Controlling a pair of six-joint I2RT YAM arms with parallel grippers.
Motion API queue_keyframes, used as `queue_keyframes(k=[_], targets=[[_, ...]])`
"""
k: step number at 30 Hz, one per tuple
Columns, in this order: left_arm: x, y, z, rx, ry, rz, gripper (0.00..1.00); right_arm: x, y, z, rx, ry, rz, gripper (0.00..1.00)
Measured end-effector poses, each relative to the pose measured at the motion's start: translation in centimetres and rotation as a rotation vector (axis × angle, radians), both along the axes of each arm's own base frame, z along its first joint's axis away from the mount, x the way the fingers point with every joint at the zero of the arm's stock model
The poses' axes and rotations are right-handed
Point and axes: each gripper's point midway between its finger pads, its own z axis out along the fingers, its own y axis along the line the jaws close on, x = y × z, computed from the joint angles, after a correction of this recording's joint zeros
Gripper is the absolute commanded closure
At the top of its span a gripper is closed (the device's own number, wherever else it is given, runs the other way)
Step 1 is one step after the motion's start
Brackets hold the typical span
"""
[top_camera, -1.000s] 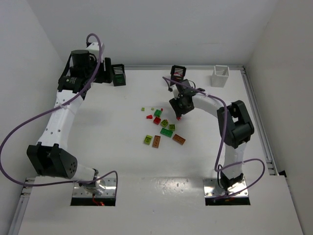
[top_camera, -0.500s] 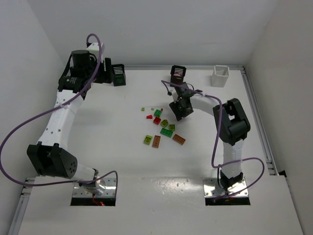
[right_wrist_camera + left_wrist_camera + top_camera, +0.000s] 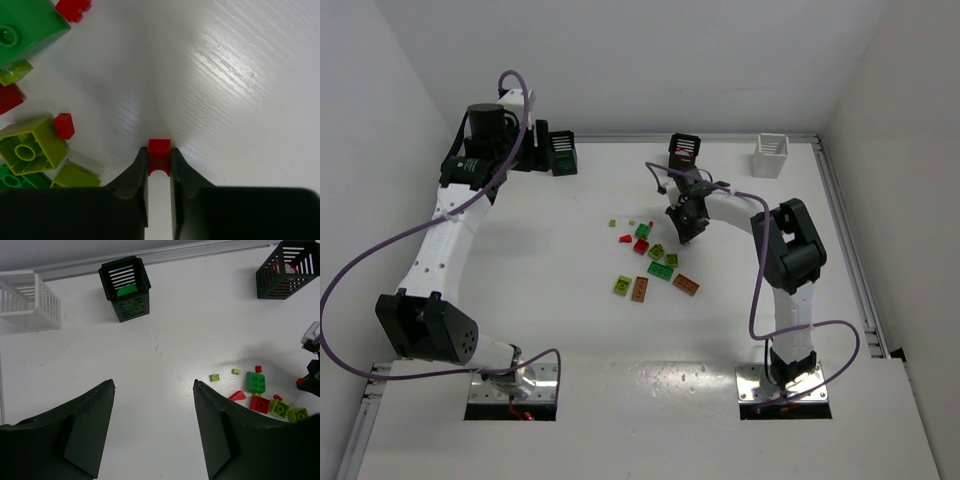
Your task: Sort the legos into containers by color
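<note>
Most bricks (image 3: 661,270) lie unsorted on worktop (image 3: 520,260); right end effector (image 3: 159,157) pinches one red brick (image 3: 159,148), left end effector (image 3: 152,405) hangs open.

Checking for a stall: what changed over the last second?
The right arm's elbow swung left and the right gripper edged left with it, jaws shut on a small red lego. The left gripper, the loose legos and the bins stayed put.
</note>
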Motion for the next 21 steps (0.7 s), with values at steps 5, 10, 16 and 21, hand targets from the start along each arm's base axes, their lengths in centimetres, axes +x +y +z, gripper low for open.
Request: queue_keyframes(k=[5,10,16,21], targets=[[0.1,-0.3,-0.2,-0.007,0.001,-0.013,0.3,0.5,0.0,0.9,-0.006,-0.007,0.0,1.0],[-0.1,-0.9,-2.2,-0.018,0.036,-0.037,0.3,7.1,2.1,8.5,0.048,-0.199,-0.019,1.0],[-1.1,-2.3,-5.8,-0.031,0.118,-0.091,0.3,16.7,3.5,22.8,0.138,-0.622,-0.085,1.0],[-2.2,-4.4,-7.8,-0.036,0.166,-0.154,0.29,22.0,2.4,25.4,0.141,-0.773,-0.159,1.0]])
